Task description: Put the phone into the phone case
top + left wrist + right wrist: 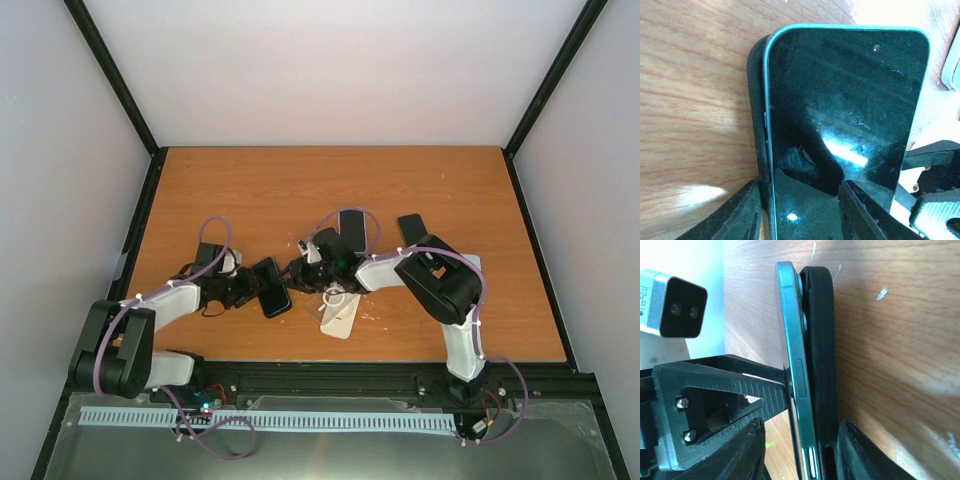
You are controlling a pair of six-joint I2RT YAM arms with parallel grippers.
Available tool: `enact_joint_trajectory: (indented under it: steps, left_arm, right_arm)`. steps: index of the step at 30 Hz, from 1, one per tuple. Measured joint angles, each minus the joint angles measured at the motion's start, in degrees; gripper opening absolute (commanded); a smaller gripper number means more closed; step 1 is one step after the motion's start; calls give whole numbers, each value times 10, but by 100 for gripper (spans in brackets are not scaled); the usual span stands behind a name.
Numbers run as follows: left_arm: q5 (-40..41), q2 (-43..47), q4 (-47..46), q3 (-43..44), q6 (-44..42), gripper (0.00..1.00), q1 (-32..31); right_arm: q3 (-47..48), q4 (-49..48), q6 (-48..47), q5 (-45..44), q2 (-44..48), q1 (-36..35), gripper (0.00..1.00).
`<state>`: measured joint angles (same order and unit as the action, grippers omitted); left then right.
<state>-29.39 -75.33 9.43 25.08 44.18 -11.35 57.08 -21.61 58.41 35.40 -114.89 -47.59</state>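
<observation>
Found near the worktop's near edge, left of middle: phone set beside the black phone case (edges not flush). Cannot tell whether the left gripper's jaws grip it. Farther on, right gripper with jaws part-open astride both, gap on the phone side.

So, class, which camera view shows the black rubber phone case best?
The right wrist view: the black rubber phone case stands edge-on, its side plain beside the teal-edged phone. Left wrist shows only a sliver; the top view, a small dark shape.
</observation>
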Motion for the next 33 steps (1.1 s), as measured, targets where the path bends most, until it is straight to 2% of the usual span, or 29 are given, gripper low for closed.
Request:
enact_joint_trajectory:
  steps: [3,8,13,23,33]
  left_arm:
    - [0,9,-7,-10,0,44,1]
    - [-10,30,-15,-24,2,60,1]
    - [-29,82,-10,-58,3,58,0]
    - [-37,81,-13,-66,3,55,0]
    - [-53,81,-20,-71,2,56,0]
  right_arm:
    - [-4,-17,10,11,0,1,40]
    - [-13,-54,31,28,0,2,41]
    - [-29,-102,58,45,0,0,43]
    - [-27,-135,73,64,-20,2,49]
    - [-11,-87,40,95,-32,0,26]
